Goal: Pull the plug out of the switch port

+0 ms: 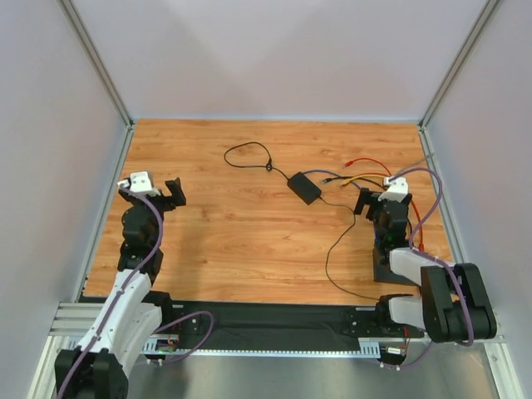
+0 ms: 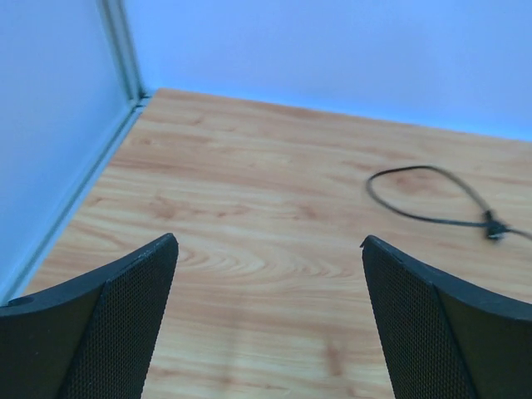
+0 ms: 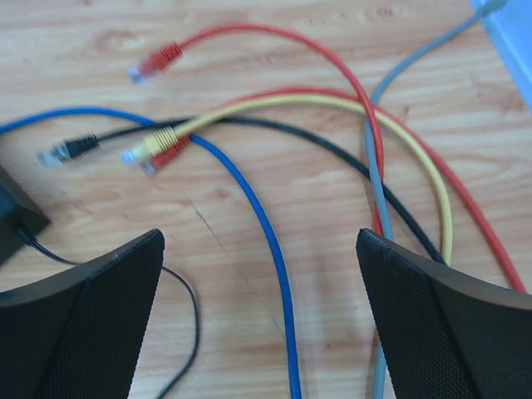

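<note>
A small black box (image 1: 304, 186) lies mid-table, and I take it for a power adapter. Its corner shows at the left edge of the right wrist view (image 3: 15, 218). A blue cable (image 3: 264, 224) runs from under my right gripper to near the box. I cannot see its plug there. Thin black cords (image 1: 332, 249) leave the box. My right gripper (image 1: 371, 202) is open and empty, right of the box, hovering over the blue cable (image 3: 259, 237). My left gripper (image 1: 170, 193) is open and empty over bare wood at the far left (image 2: 270, 241).
Loose network cables lie right of the box with free plugs: red (image 3: 158, 62), black (image 3: 75, 148), yellow (image 3: 158, 141), and a grey cable (image 3: 376, 191). A thin black cord loop (image 1: 248, 155) lies behind the box (image 2: 424, 195). Walls enclose the table's left, back and right.
</note>
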